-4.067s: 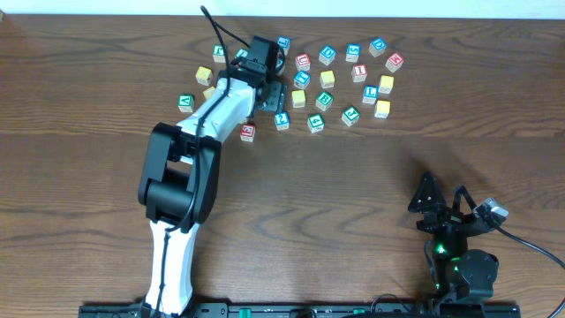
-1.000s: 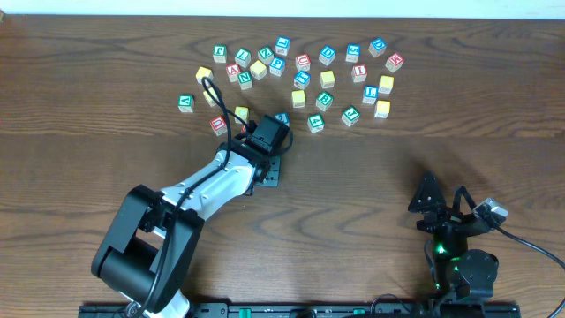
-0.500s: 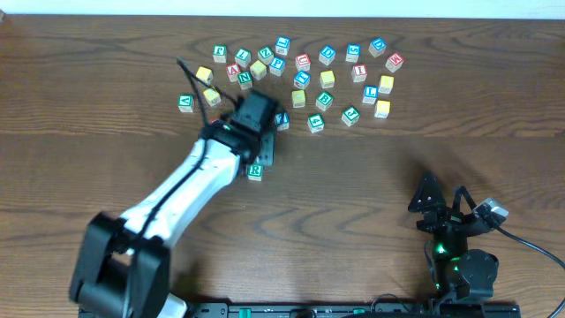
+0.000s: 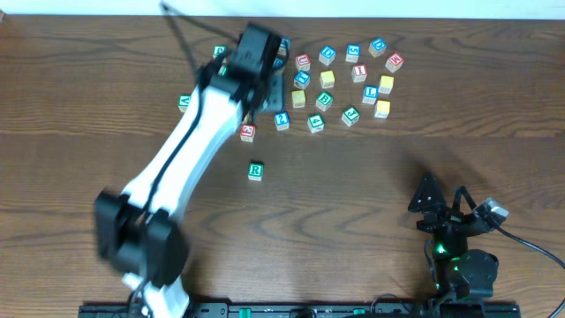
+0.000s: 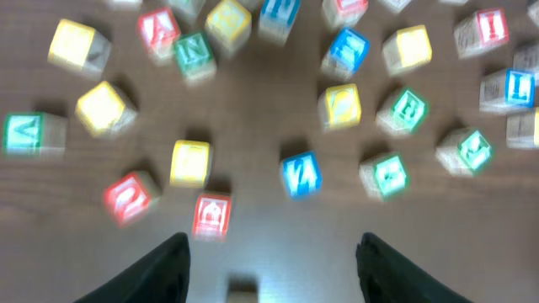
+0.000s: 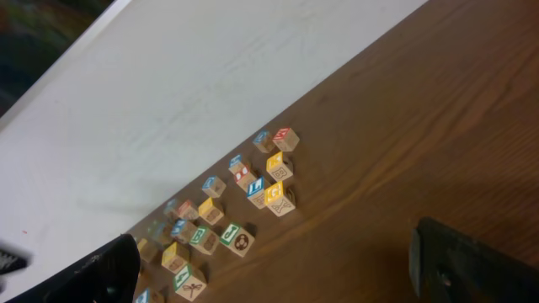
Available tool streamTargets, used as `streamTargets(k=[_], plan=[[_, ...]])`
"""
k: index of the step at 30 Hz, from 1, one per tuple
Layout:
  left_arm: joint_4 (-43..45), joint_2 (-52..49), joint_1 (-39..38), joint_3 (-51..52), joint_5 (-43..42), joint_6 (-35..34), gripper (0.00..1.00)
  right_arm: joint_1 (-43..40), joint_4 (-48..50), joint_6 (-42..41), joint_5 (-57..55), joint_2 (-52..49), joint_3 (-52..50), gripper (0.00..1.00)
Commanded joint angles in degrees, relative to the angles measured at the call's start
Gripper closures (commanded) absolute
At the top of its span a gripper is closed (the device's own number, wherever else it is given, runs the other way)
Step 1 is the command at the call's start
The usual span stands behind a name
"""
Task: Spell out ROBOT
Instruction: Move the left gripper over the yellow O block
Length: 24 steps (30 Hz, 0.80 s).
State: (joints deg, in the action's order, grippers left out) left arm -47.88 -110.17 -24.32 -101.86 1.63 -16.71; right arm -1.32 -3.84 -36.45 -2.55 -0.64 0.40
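A block with a green R [image 4: 255, 170] stands alone on the wooden table, in front of the block cluster. My left gripper [image 4: 272, 87] hovers over the left part of the cluster, open and empty. In the blurred left wrist view its fingers [image 5: 274, 269] are spread wide above bare wood, with a red block [image 5: 211, 216] and a blue block [image 5: 301, 173] just beyond them. A block's edge [image 5: 242, 293] shows at the bottom between the fingers. My right gripper [image 4: 430, 199] is parked at the front right, open and empty [image 6: 274, 252].
Several lettered blocks in red, blue, green and yellow lie scattered along the back of the table [image 4: 353, 79]. They also show in the right wrist view [image 6: 244, 210]. A pale wall lies behind the table's back edge.
The left gripper set the R block down in front of the cluster, let go, and swung back over the cluster. The right arm has not moved.
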Motion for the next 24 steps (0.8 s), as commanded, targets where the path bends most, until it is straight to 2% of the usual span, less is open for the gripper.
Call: streamTargets(k=[1, 4, 10, 17, 24], plan=[[-2.6, -9.6, 0.2, -11.0, -0.5, 1.2, 0.31, -0.1, -0.2, -0.2, -0.3, 0.3, -0.1, 0.01], [-2.4, -15.9, 0.0, -17.0, -0.5, -1.0, 0.21, -0.1, -0.2, -0.2, -0.3, 0.3, -0.1, 0.01], [2.4, -21.1, -0.4, -17.6, -0.5, -6.6, 0.20, -0.1, -0.2, -0.2, -0.3, 0.3, -0.1, 0.01], [6.5, -24.3, -2.3, -17.6, 2.1, -7.7, 0.15, -0.1, -0.2, -0.2, -0.3, 0.3, -0.1, 0.01], [8.0, -27.2, -4.3, -17.6, 4.2, -7.9, 0.15, -0.1, -0.2, -0.2, -0.3, 0.3, -0.1, 0.01]])
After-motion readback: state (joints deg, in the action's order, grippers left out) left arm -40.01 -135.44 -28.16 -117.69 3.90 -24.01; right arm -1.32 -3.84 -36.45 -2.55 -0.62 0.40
